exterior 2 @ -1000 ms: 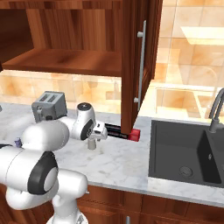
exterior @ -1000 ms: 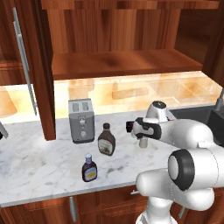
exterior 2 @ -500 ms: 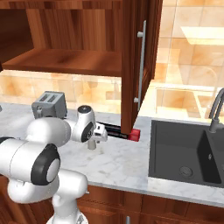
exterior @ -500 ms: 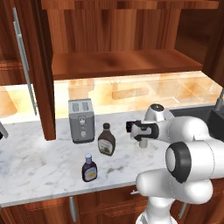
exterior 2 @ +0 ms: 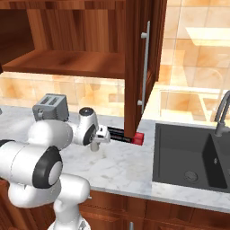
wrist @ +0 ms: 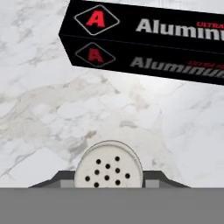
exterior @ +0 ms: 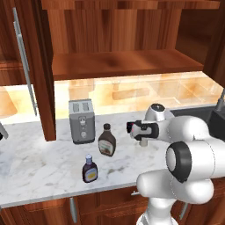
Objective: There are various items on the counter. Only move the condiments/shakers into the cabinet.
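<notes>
Fingers (wrist: 65, 178) flank the shaker (wrist: 109, 165) low in the hand view, its holed top between them; whether they pinch it I cannot tell. Shaker stands on the counter (wrist: 52, 100), near the box (wrist: 144, 39) lettered "Aluminu". From the left base view, the gripper (exterior: 141, 135) hangs over it, right of the sauce bottle (exterior: 107, 140). Toaster (exterior: 82, 121) stands behind; the small bottle (exterior: 89, 168) sits nearer the edge.

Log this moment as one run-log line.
phase: at shaker | gripper: over shaker, jaw state unclear | sauce bottle, small bottle: on counter | cabinet: open
</notes>
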You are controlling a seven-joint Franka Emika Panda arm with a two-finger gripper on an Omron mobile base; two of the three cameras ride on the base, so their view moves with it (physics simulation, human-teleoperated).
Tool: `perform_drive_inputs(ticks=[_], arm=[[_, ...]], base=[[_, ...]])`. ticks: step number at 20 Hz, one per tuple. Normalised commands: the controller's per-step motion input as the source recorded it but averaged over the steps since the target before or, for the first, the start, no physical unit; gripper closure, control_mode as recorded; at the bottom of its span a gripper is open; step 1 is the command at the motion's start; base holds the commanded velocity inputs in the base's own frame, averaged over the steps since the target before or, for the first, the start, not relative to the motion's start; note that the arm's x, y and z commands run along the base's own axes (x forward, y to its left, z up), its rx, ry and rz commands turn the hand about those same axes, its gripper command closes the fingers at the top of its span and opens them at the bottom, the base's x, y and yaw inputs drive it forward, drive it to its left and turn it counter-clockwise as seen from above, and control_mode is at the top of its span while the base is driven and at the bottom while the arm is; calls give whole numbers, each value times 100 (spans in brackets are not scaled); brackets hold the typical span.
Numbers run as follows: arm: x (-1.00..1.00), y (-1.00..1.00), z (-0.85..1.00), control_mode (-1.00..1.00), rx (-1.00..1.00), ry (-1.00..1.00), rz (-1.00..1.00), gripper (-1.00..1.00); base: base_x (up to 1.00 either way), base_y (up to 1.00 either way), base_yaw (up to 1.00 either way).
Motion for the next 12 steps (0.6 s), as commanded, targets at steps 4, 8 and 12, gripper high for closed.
perform_drive_inputs(ticks=[4, 8, 12], arm=[[-51, 0, 96, -100, 2, -16, 0, 100], [-40, 0, 100, -100, 0, -11, 0, 100], [-22, 0, 100, -100, 0, -2, 0, 100]], base=[[0, 0, 0], [0, 0, 0], [0, 0, 0]])
